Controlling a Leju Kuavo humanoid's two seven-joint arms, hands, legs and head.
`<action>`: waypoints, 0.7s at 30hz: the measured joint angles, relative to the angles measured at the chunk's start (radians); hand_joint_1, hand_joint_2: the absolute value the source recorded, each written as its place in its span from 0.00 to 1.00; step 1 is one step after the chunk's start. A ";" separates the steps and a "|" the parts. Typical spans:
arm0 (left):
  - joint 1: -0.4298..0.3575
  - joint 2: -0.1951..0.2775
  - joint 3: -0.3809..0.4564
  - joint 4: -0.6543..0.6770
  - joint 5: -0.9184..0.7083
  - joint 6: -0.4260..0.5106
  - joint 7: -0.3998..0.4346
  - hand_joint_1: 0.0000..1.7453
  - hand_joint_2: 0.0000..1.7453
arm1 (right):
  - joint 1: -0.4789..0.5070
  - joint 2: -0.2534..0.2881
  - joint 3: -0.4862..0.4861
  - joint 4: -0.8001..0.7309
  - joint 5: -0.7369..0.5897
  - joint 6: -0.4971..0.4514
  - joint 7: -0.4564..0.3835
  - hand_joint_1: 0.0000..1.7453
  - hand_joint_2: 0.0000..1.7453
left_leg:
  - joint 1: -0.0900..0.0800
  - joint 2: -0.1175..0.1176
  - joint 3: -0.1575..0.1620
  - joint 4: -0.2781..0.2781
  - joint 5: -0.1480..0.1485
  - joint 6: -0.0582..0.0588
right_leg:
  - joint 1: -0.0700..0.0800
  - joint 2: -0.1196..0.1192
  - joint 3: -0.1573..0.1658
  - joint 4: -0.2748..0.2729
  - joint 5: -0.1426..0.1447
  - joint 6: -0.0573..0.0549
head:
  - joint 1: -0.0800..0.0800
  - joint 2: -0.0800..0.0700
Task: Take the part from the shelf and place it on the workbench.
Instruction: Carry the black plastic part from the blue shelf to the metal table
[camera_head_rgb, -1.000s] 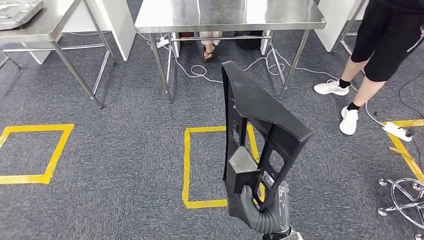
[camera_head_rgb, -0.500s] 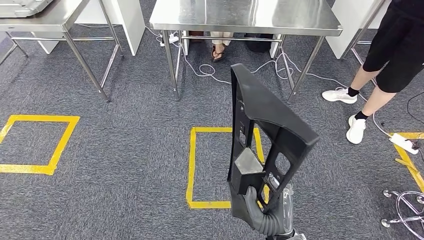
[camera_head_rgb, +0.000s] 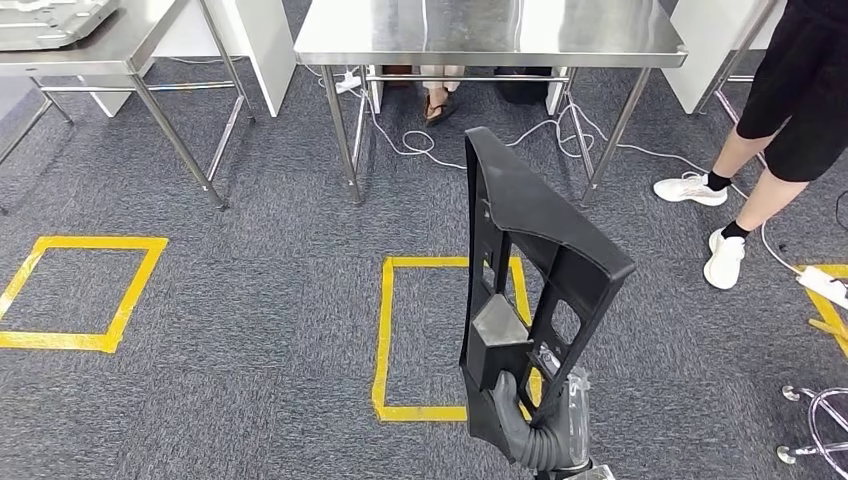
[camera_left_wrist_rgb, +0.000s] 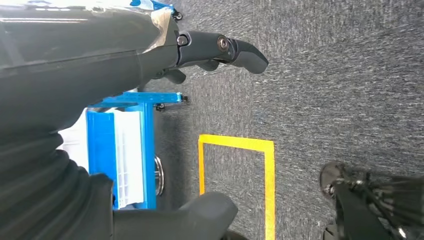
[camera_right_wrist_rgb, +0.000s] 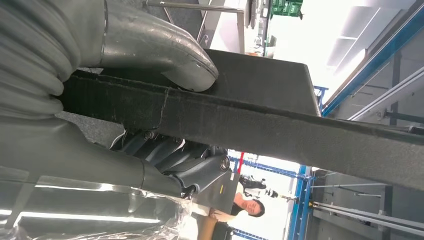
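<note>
Grey carpet (camera_head_rgb: 250, 300) with yellow taped squares (camera_head_rgb: 395, 340), steel workbench (camera_head_rgb: 490, 35) straight ahead past the nearest square, second bench (camera_head_rgb: 90, 40) off to the left with a grey tray on it. Person (camera_head_rgb: 790, 110) in black shorts stands at the workbench's right end; someone's sandalled feet (camera_head_rgb: 435, 100) and cables (camera_head_rgb: 420, 145) sit under it. Right hand (camera_head_rgb: 535, 425) holds the part (camera_head_rgb: 530, 260), a long black ribbed plastic panel, upright out in front and gripped at its lower end; right wrist view shows the thumb (camera_right_wrist_rgb: 165, 50) pressed on one face and the darker fingers (camera_right_wrist_rgb: 180, 162) curled against the other, so the part (camera_right_wrist_rgb: 250, 120) is clamped between them. Left hand (camera_left_wrist_rgb: 150, 55) hangs by the side over the carpet, nothing in it, fingers (camera_left_wrist_rgb: 235, 50) extended and apart from the thumb (camera_left_wrist_rgb: 190, 217). Judgement: we're in the carry leg, part already off the shelf, bench not yet in reach. To do it well: approach square to the workbench along the taped square, keep the grip firm since the part is tall and held low, so top-heavy and liable to swing with each step. Lift the top edge clear of the bench lip before reaching over, then lay it flat on bare steel near the middle. Watch the cables near the legs and keep clear of the person on the right.
</note>
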 joint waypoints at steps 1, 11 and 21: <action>0.002 0.000 0.000 0.000 0.000 0.000 0.000 0.00 1.00 | 0.000 0.000 0.000 0.000 0.000 0.000 0.000 1.00 1.00 | 0.000 0.000 -0.029 0.050 -0.013 -0.002 | 0.002 0.000 0.002 0.000 -0.002 -0.003 | 0.000 0.000; 0.003 0.002 0.000 0.001 -0.001 0.005 0.000 0.00 1.00 | -0.003 0.000 0.000 0.000 0.000 0.000 0.004 1.00 1.00 | -0.014 0.013 0.073 -0.200 0.120 0.039 | 0.019 -0.002 0.027 0.002 -0.036 0.024 | -0.001 0.000; 0.006 -0.004 0.000 0.001 -0.001 0.013 -0.001 0.00 1.00 | -0.003 -0.003 0.001 0.001 -0.003 0.000 0.008 1.00 1.00 | -0.006 -0.002 0.124 -0.212 0.087 0.042 | -0.008 0.000 -0.074 0.092 -0.007 0.080 | 0.007 0.000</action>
